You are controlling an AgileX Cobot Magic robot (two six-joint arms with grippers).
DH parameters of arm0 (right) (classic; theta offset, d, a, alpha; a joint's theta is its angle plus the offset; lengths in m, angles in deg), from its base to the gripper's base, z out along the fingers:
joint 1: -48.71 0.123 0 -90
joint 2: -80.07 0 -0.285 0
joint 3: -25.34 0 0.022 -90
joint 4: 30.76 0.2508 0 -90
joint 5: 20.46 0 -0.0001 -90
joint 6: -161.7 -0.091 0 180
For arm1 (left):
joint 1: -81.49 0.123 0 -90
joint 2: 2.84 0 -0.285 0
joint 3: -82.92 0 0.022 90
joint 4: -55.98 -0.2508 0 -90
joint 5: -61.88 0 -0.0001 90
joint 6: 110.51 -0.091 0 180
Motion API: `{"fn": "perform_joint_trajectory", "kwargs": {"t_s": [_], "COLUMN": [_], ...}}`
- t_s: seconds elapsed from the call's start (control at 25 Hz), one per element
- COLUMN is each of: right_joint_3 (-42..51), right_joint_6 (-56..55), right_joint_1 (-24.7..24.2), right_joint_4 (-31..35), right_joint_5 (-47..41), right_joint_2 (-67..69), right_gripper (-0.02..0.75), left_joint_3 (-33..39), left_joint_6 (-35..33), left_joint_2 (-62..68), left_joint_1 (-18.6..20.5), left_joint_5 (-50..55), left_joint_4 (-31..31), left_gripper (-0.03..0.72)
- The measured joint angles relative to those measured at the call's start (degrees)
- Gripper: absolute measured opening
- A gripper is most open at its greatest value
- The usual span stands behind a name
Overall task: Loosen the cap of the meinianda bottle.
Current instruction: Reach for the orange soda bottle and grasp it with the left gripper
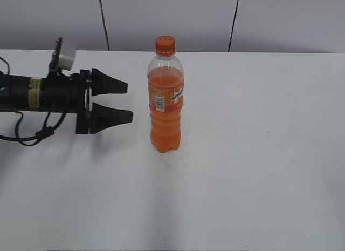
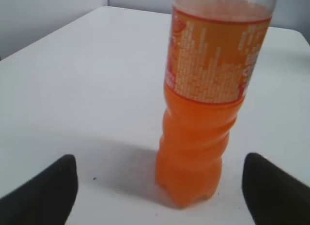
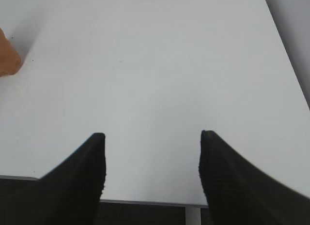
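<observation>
A: Exterior view. Wide white table [image 1: 259,170], bare around the slim clear plastic bottle of orange soda [image 1: 165,108], which stands upright near the middle. Left gripper [image 1: 128,102] beside it on the left, level with the label, jaws spread, holding nothing, apart from the bottle.

B: Right gripper [image 3: 152,134]?

A: Seen only from its own wrist camera: jaws parted over bare table at the near edge, empty. (An orange sliver at that frame's left edge is probably the bottle.)

B: Handling?

A: Nearly full, so likely heavy enough to stand firm; thin walls will probably give if squeezed, and the wrap label looks slick. I'd hold the ridged lower body, then turn the small ribbed orange screw cap [image 1: 165,45].

B: Obstacles?

A: None visible; approach is open.
</observation>
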Motion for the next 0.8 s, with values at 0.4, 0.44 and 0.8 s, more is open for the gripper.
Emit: {"fn": "perform_joint_trajectory", "kwargs": {"t_s": [0.4,0.44,0.8], "right_joint_3": [0.00,0.00,0.00], "right_joint_6": [0.00,0.00,0.00], "right_joint_1": [0.00,0.00,0.00], "right_joint_4": [0.00,0.00,0.00], "right_joint_5": [0.00,0.00,0.00], "right_joint_2": [0.00,0.00,0.00], "right_gripper": [0.461,0.461,0.461], "left_joint_3": [-7.24,-8.23,-13.73], "left_joint_6": [0.28,0.52,1.74], "left_joint_2": [9.11,9.86,14.04], "left_joint_1": [-8.69,-9.29,-13.58], "left_joint_5": [0.00,0.00,-0.02], "left_joint_4": [0.46,0.63,2.94], "left_gripper": [0.594,0.592,0.582]}}
